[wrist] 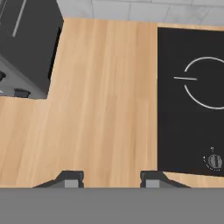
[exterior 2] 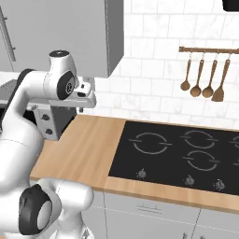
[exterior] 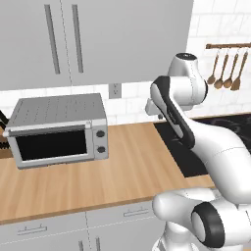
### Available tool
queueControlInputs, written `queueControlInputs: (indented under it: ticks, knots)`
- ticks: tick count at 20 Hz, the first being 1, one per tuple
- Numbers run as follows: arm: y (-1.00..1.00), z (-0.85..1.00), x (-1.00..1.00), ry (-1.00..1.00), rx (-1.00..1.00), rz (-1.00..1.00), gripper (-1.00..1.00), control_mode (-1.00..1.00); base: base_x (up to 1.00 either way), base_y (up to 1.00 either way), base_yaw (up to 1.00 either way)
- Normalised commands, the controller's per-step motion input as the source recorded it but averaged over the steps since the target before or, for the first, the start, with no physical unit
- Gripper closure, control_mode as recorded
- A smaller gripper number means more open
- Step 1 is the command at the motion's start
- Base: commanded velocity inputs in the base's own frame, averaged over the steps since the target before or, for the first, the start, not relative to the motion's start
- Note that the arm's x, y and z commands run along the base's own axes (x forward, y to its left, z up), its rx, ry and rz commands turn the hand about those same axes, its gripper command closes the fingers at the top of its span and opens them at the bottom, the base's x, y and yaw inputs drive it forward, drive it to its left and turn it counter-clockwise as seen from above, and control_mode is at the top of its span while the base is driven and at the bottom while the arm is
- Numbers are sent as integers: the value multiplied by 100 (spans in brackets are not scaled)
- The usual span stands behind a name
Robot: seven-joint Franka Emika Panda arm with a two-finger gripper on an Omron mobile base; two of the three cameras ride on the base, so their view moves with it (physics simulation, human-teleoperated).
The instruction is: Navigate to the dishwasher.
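The dishwasher is out of view. My gripper [wrist: 111, 179] hangs above the wooden counter [wrist: 105, 96], pointing down at it. It is open, its two dark fingertips [wrist: 72, 178] set wide apart with nothing between them. In the right base view my hand [exterior 2: 86, 99] hovers over the counter's left part, between the toaster oven and the cooktop.
A silver toaster oven [exterior: 59, 130] stands on the counter [exterior: 127, 166] at the left. A black cooktop [exterior 2: 186, 154] lies to the right. Wooden utensils [exterior 2: 203, 74] hang on the tiled wall. Grey upper cabinets [exterior: 98, 39] are overhead; grey drawers [exterior: 137, 212] run below the counter edge.
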Motion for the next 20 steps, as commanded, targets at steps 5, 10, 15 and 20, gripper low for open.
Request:
queueControlInputs:
  ticks: [5,10,15,20]
  knots:
    - [-2,-3,-84,0,0,-3,-100,-100,0,0,0]
    - [-4,-3,-100,0,0,-4,-100,-100,0,0,0]
    - [-1,0,-100,0,0,-1,-100,-100,0,0,0]
    - [0,0,0,0,0,0,-100,100,-100,-31,-11]
